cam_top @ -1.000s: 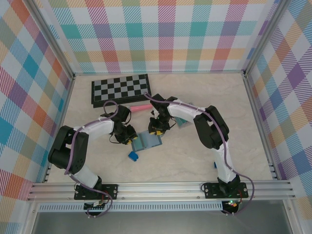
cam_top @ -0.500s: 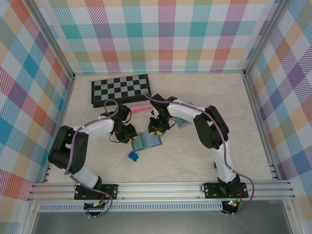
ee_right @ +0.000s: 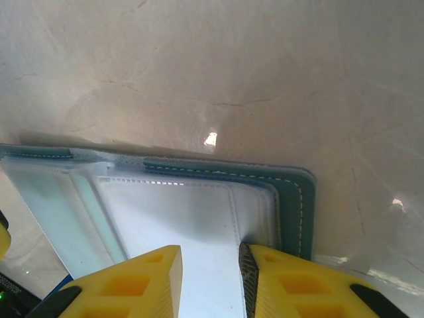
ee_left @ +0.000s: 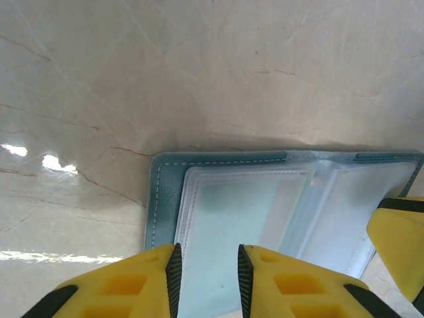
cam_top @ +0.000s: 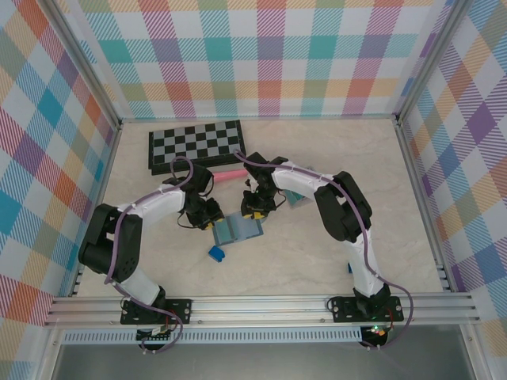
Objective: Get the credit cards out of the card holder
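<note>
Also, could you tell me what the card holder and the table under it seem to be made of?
Card holder: likely faux leather, matte teal, stitched edge; inner sleeves look like clear glossy plastic. Table: marble-look, polished, showing veins and glare.

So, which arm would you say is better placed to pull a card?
Probably left: the left end effector straddles a clear pocket of the card holder, while the right end effector hangs over the other page.

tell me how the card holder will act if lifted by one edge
The card holder lies open flat with a centre fold, so it would probably fold or sag rather than stay rigid. Its clear sleeves look glossy, so they are likely slippery. Thin and flat on the smooth table, it would probably slide when pushed.
</note>
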Tool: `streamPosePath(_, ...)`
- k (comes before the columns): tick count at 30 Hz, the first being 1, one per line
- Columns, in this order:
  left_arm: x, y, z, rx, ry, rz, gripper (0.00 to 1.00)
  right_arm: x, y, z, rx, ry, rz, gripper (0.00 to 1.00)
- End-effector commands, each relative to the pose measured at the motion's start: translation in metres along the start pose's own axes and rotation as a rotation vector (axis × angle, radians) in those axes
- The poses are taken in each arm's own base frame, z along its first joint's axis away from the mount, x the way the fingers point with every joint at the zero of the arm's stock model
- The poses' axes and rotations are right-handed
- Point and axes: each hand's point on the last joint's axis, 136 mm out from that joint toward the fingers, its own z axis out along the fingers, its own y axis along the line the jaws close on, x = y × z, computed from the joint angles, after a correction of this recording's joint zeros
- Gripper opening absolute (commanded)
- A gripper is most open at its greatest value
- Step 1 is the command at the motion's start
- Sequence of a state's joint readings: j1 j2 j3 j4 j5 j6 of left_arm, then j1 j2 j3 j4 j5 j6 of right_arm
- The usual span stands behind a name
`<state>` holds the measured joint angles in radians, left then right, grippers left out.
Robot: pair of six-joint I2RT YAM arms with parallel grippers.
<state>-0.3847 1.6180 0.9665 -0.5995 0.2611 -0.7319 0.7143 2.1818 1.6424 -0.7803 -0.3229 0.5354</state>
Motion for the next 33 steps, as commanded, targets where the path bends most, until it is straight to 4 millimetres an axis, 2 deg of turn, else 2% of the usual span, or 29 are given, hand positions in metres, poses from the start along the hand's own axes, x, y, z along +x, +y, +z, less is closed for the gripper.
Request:
streamPosePath(1, 0.003, 0.000, 0.005, -0.016, 0.032, 0.007, 0.31, 0.003, -0.002, 0.006, 0.014, 0.026, 0.001, 0.31)
streamPosePath(6, 0.003, -0.001, 0.010, -0.017, 0.045, 0.004, 0.34, 0.005, -0.005, 0.008, 0.018, 0.034, 0.004, 0.31)
streamPosePath(12, 0.003, -0.006, 0.009, 0.001, 0.047, 0.011, 0.27, 0.005, -0.005, 0.008, 0.019, 0.033, 0.002, 0.31)
streamPosePath(18, 0.000, 0.000, 0.002, -0.040, 0.028, 0.026, 0.32, 0.006, -0.004, 0.009, 0.017, 0.036, 0.000, 0.31)
streamPosePath(24, -0.001, -0.010, -0.005, 0.010, 0.014, 0.046, 0.25, 0.006, -0.004, 0.009, 0.016, 0.035, 0.002, 0.31)
streamPosePath(33, 0.001, -0.004, 0.001, -0.022, 0.024, 0.038, 0.28, 0.006, -0.004, 0.008, 0.013, 0.035, -0.001, 0.30)
